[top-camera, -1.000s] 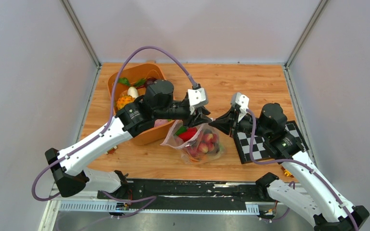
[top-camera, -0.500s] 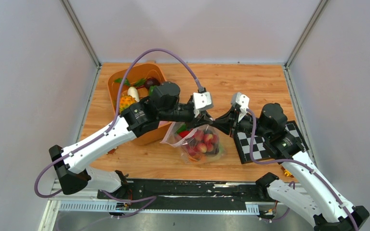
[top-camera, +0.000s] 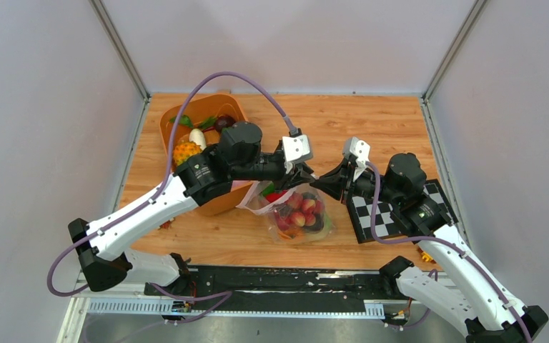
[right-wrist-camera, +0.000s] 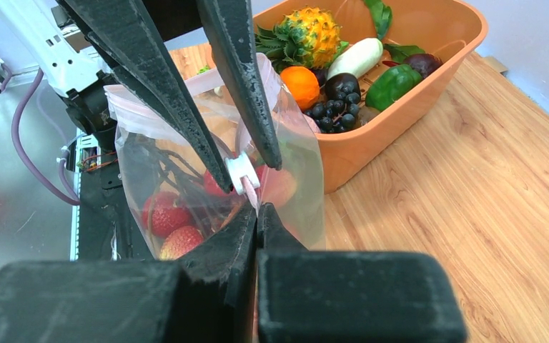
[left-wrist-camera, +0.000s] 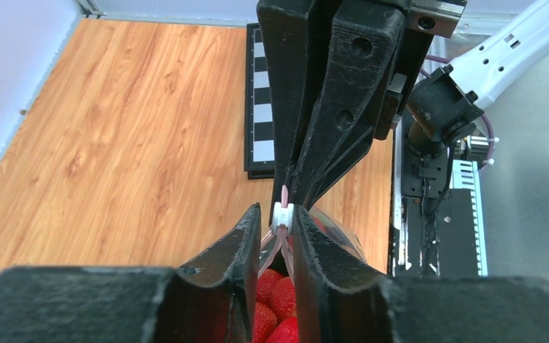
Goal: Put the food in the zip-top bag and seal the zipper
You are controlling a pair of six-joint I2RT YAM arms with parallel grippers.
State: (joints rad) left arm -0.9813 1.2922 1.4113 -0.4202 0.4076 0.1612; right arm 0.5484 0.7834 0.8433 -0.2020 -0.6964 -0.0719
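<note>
While both grippers pinch: two grippers, left gripper [left-wrist-camera: 280,223] and right gripper [right-wrist-camera: 256,211], one zip-top bag [right-wrist-camera: 186,179].

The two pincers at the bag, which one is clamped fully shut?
The right pincer: its fingers meet on the zip-top bag's pink zipper end. The left pincer keeps a small gap around the white slider.

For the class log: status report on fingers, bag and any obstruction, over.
Right gripper shut on zipper end. Left gripper around white slider, grip unclear. Zip-top bag holds strawberries. Nothing blocking.
</note>
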